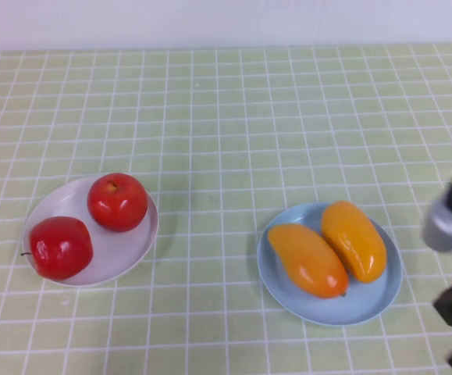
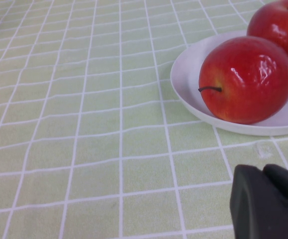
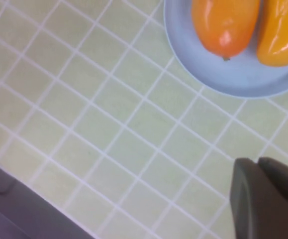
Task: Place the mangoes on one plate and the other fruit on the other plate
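both glossy orange mangoes [image 1: 331,248] sit on the round light blue plastic plate [image 1: 335,312], just beside the clenched, empty right gripper [image 3: 268,199]; left gripper [image 2: 265,201] clenched near the white plate [image 2: 193,89].

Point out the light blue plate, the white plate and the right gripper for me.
light blue plate [image 1: 366,306]: high view, bare front rim.
white plate [image 1: 124,258]: high view, bare floor near its front edge.
right gripper [image 3: 268,199]: right wrist view, dark shut fingers, off the plate's edge.

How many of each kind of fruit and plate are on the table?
Red apples: 2
Orange mangoes: 2
White plate: 1
Light blue plate: 1
Total: 6
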